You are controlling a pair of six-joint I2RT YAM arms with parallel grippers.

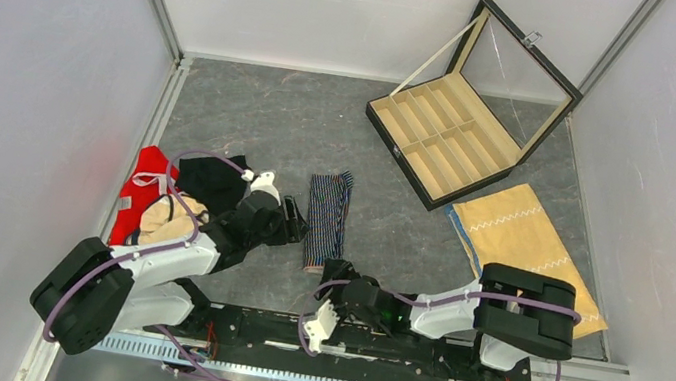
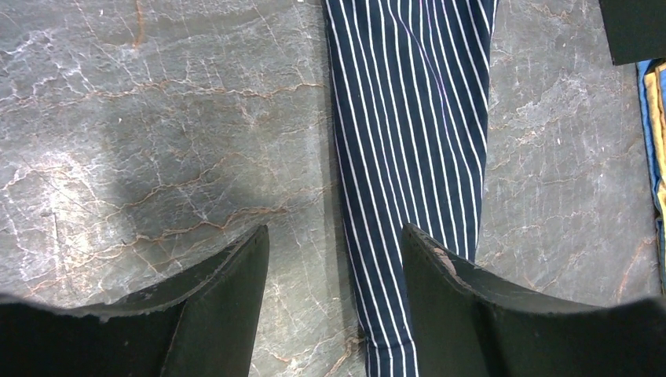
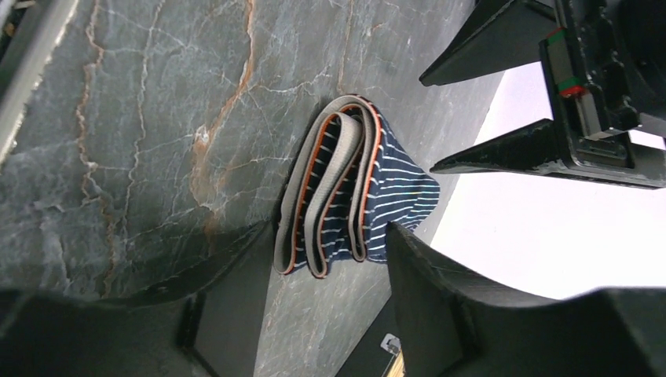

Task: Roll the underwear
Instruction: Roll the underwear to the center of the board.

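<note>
The striped underwear (image 1: 326,221) lies on the table (image 1: 254,117) as a long folded strip. The left gripper (image 2: 335,232) hangs spread and empty beside it. The right gripper (image 3: 328,229) has its jaws on both sides of the waistband (image 3: 310,196); whether they pinch it, I cannot tell. Catching only one layer would loosen the roll.

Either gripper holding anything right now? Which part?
Left gripper: nothing, open over the striped underwear. Right gripper straddles its folded waistband end; whether it grips cannot be told.
</note>
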